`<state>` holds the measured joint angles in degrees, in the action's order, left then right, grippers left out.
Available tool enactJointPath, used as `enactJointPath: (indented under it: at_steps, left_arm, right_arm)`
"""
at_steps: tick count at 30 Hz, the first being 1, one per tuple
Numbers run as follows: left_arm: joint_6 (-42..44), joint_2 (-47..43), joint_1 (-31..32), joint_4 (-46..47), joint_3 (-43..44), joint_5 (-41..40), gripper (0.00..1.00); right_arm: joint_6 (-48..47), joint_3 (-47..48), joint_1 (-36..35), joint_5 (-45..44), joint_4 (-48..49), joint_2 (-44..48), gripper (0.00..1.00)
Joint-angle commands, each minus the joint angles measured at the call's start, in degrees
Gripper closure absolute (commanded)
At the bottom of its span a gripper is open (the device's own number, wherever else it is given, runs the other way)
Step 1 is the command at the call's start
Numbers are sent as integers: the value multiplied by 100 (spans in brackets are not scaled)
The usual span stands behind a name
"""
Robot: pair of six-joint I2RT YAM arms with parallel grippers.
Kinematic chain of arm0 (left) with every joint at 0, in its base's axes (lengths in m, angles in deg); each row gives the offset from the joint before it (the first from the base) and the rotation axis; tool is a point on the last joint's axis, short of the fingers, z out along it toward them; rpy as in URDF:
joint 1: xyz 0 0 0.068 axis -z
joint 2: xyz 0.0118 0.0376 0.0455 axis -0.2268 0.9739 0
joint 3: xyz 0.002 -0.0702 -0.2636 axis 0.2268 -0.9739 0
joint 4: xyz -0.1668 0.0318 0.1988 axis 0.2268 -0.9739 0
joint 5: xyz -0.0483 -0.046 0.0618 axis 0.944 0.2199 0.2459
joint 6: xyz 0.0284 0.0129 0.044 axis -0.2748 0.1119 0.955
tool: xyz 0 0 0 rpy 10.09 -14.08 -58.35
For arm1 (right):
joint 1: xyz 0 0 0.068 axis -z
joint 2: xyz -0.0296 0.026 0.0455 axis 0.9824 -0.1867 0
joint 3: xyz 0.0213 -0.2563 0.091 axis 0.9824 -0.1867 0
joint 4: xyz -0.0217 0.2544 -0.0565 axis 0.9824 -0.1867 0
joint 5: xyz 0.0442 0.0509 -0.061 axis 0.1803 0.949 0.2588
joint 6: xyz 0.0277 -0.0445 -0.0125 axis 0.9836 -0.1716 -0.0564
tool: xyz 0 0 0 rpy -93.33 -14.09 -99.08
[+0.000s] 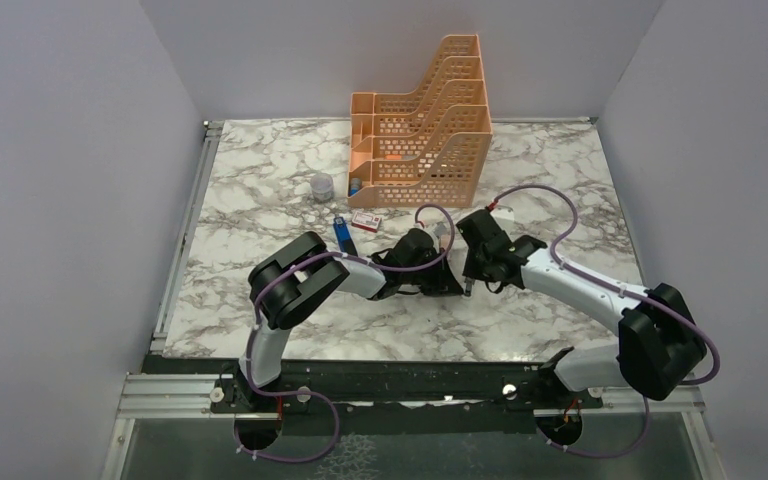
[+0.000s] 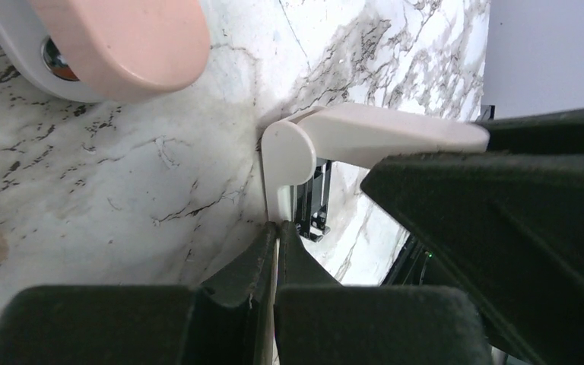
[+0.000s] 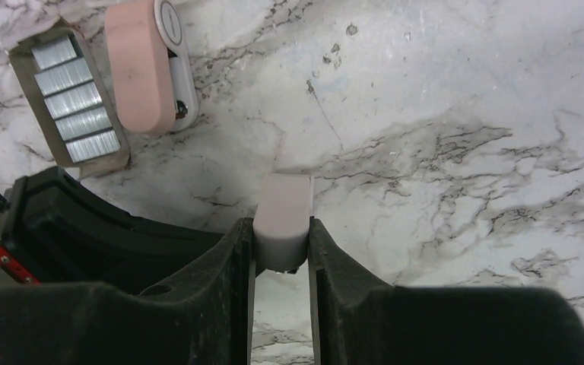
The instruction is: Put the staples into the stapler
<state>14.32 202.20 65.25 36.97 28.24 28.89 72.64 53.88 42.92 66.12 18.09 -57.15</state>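
The left end effector [image 2: 277,237] pinches the thin lower leaf of a white hinged piece [image 2: 372,133], and the right end effector [image 3: 281,228] clamps its upper end. The staples [image 3: 68,103] lie near the right end effector, beside a pink block [image 3: 141,65]. The blue stapler [image 1: 341,232] lies on the surface [image 1: 260,180], apart to the left of both.

The table [image 1: 260,190] is white marble with grey veins, and the lattice-sided rack [image 1: 430,125] is peach. The staples [image 3: 72,99] are silver in a grey-brown tray [image 3: 38,110]; the hinged piece [image 2: 365,133] is off-white.
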Motion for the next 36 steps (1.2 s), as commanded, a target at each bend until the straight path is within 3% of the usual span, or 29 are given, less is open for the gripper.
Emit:
enactJointPath:
  at_steps: [1,33,36]
  left_arm:
    - [60,386,33,-435,-5,-236,100]
    - [166,89,-81,-448,-186,-308,98]
    - [231,-59,-80,-464,-236,-394,92]
  right_arm:
    - [313,-153,-301,717,-360,-19,79]
    - [493,-538,-482,409,101,-1034,79]
    - [533,-399,-487,183,-105,-756,72]
